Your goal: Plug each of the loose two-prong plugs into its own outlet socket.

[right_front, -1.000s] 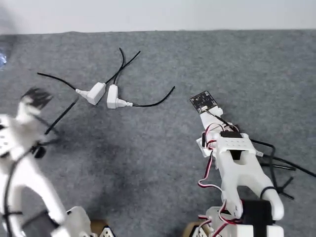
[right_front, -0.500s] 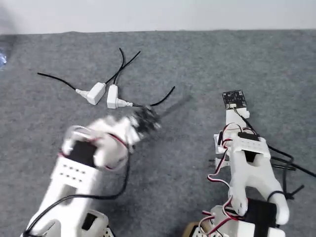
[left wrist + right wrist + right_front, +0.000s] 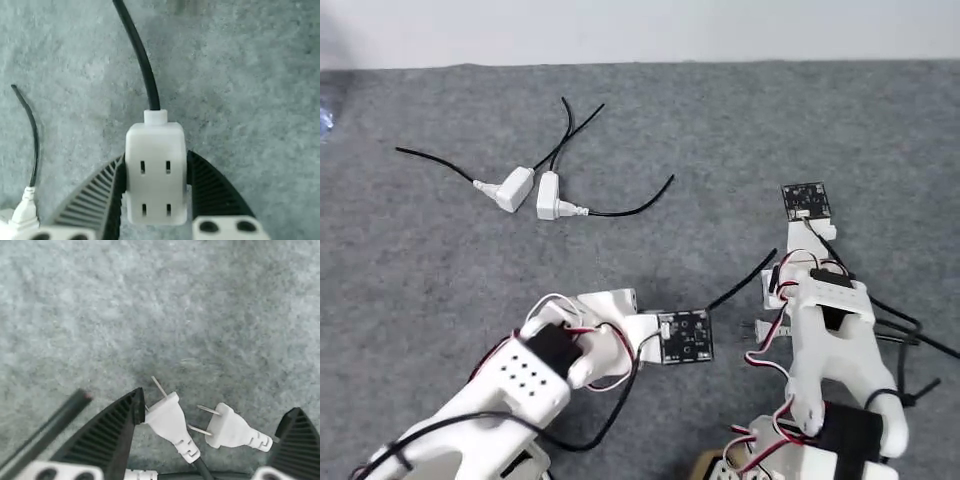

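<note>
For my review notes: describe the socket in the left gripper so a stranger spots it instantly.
On the grey carpet, find the left gripper and its black ribbed fingers. Clamped between them is the socket, a white block with a black cable leaving its far end. Unlike the pronged plugs, its face shows four slots.

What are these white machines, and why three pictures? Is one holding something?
They are two small robot arms, the left arm and the right arm, on grey carpet. One picture looks down from above; the other two come from a camera on each arm's wrist. The left arm's jaws are shut on a white socket block with a black cord. The right arm's jaws stand open, with one white plug and a second plug lying on the carpet between them.
</note>
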{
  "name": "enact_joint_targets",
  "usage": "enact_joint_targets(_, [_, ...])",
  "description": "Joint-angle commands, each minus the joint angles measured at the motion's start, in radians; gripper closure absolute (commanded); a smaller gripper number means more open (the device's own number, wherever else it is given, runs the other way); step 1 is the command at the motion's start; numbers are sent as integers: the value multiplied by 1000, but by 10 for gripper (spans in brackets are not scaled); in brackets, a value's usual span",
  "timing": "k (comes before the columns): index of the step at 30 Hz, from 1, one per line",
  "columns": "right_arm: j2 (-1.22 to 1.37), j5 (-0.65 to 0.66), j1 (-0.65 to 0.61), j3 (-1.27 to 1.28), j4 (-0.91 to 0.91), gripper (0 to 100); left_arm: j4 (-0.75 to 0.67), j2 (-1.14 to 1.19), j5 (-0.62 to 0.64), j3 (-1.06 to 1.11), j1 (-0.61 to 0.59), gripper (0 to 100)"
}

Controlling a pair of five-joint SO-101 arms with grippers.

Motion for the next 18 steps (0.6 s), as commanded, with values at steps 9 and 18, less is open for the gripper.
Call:
enact_joint_targets(9, [-5,-12,8,-64,-42,597,-58,239,-32,-12,6,970])
enact_joint_targets(18, [-4,-8,5,-64,-42,597,129,239,-32,-160,11,716])
